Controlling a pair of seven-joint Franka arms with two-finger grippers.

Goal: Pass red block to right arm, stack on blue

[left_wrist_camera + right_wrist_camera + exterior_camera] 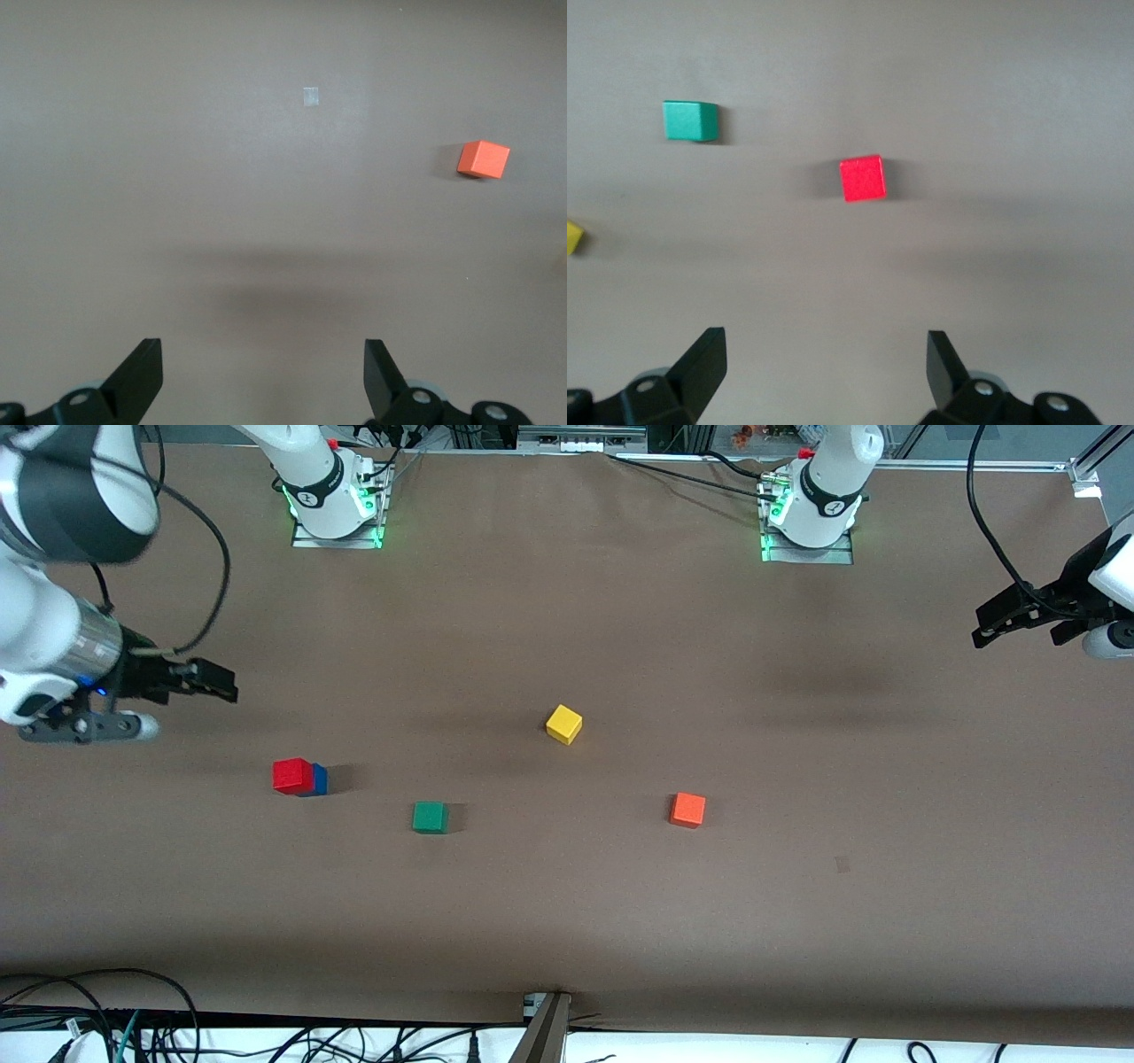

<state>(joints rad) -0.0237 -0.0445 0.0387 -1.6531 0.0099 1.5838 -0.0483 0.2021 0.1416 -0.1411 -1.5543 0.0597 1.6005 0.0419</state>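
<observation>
Red block [292, 775] sits on the blue block [318, 779], toward the right arm's end of the table [567, 921]; stacking looks done. Right gripper [208, 682] and left gripper [1005, 622] hang at their own table ends, fingers wide, empty.

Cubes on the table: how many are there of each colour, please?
red block, on the blue cube: 1
blue cube: 1
green cube: 1
yellow cube: 1
orange cube: 1
Total: 5

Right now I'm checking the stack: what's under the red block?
The blue cube sits under the red block. Only its edge shows in the front view; the right wrist view shows red alone, covering it.
</observation>
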